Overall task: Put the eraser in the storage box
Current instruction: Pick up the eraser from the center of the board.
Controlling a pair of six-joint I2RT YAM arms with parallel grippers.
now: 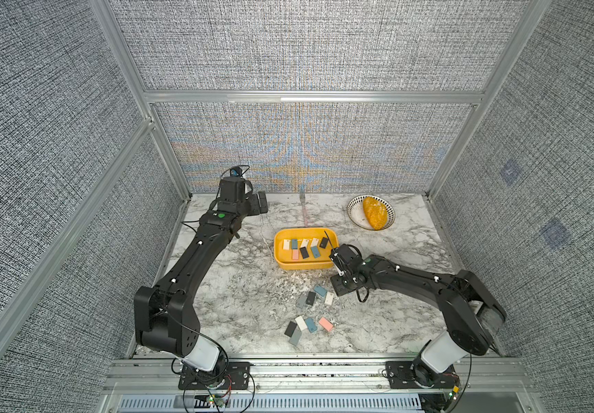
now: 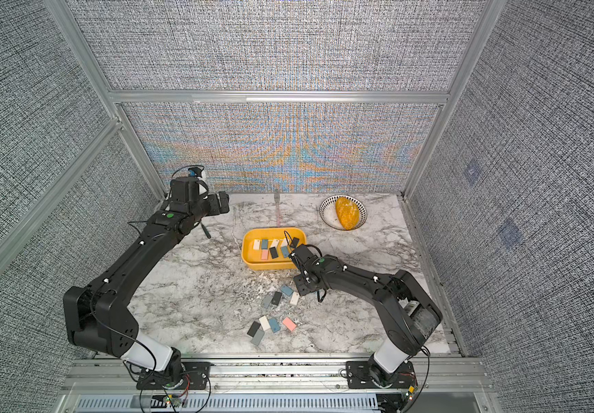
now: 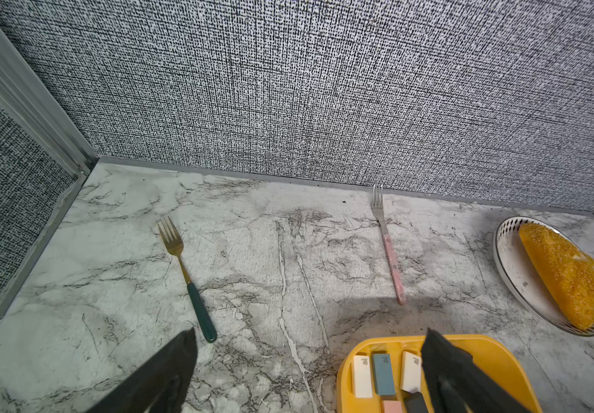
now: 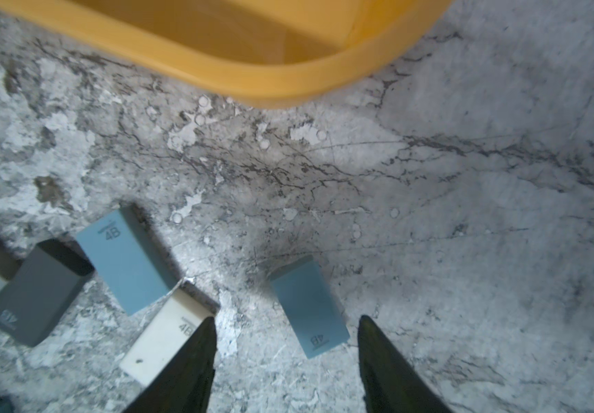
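Storage box (image 1: 302,265): shallow yellow plastic, rectangular, rounded corners, thick smooth rim. Mid-table in both top views. Inside, boxed erasers (image 1: 304,252): small flat blocks, white, blue, pink, black, some stamped "4B".

Blue eraser (image 4: 308,307): matte rectangular block, "4B" printed at one end. Flat on the table near the box's front corner, outside it. Lies between the fingers of the right gripper (image 4: 284,321), with bare table on either side. Jaws apart, clamped on nothing.

Alongside, loose erasers (image 4: 127,257): blue, white, dark grey, pale grey, some corners touching. Second loose group (image 1: 306,325) nearer the front edge, one of them pink.

Left gripper (image 3: 309,332): dark tapered fingers spread wide, empty, above the far left of the table.

Table (image 1: 234,286): white-grey marble print, scuffed and flaked in front of the box. Walls (image 1: 306,53): coarse grey-white weave, coloured moiré on the back panel. Aluminium frame (image 1: 309,96).

Far side: pink-handled fork (image 3: 392,264); green-handled fork (image 3: 188,282) with gold tines; round white bowl (image 1: 355,214) with a dark-patterned rim, holding a grainy orange-yellow wedge (image 1: 374,212).

Blue eraser hidden under the right gripper in both top views. Green-handled fork mostly covered there by the left arm. Box blurred in the right wrist view. Fingertip contact with the table: cannot tell.
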